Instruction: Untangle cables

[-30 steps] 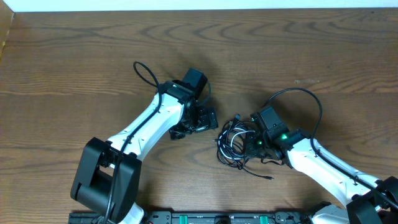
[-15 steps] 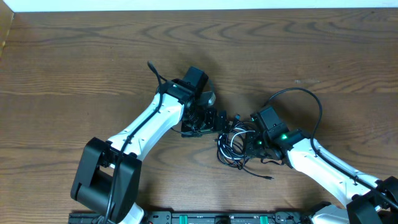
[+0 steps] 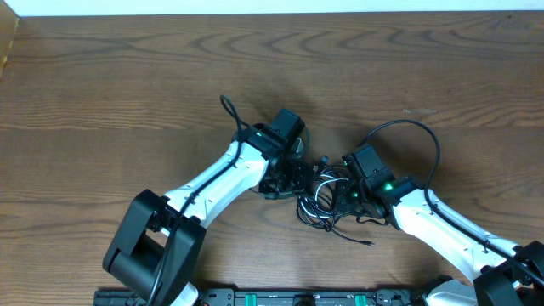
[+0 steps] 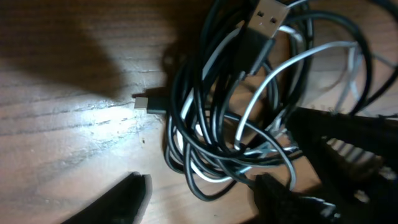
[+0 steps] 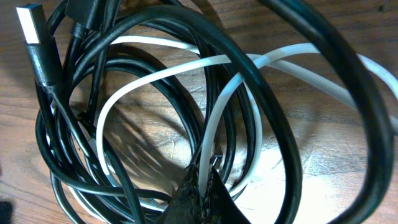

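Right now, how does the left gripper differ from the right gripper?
The left gripper has jaws apart, still higher than the cables; the right gripper is shut to a point. The left gripper reaches the tangle from its left, the right gripper from its right. Both sit at one tangle.

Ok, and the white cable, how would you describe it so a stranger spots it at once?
Near the middle of the wooden table lies a tangled bundle of cables. Looping through that bundle is the white cable; every other cord in it is black.
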You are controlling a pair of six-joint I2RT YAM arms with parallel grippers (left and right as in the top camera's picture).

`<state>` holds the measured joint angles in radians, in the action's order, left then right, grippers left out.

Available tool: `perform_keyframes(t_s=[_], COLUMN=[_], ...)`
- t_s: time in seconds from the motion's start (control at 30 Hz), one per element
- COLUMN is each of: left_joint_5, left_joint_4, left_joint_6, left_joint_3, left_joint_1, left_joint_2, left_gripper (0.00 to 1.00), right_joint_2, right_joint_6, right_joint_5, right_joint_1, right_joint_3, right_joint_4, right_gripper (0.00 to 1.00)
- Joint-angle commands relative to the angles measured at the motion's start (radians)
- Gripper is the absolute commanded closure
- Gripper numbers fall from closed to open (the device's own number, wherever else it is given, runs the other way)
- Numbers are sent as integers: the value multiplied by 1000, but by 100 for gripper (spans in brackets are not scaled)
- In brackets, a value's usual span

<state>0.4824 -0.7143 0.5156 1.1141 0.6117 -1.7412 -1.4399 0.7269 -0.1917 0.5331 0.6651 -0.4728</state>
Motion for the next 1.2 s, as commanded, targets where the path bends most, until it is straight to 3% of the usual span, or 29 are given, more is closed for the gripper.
perform_keyframes(t_s=[0.0,0.5,0.73,1.17], left_joint_5=[-85,-84,-115,-137], left_joint_4=[6,25,24,29], left_joint_6=[95,153,156,179], left_joint_3=[-22,-80,-85,-103], left_joint_1=[14,91,126,153], left_joint_2=[-4,-4,-4,-4], left_gripper=[51,52,62,62], right_joint_2=[-5,-5,-5,-5], right_joint_6=[2,2,2,2], right_joint_5=[-2,-2,-2,-2], right_joint_1=[-2,-2,-2,-2], right_joint_3=[-5,-5,-5,-5], right_joint_4=[2,2,2,2], right_gripper=[99,99,99,99])
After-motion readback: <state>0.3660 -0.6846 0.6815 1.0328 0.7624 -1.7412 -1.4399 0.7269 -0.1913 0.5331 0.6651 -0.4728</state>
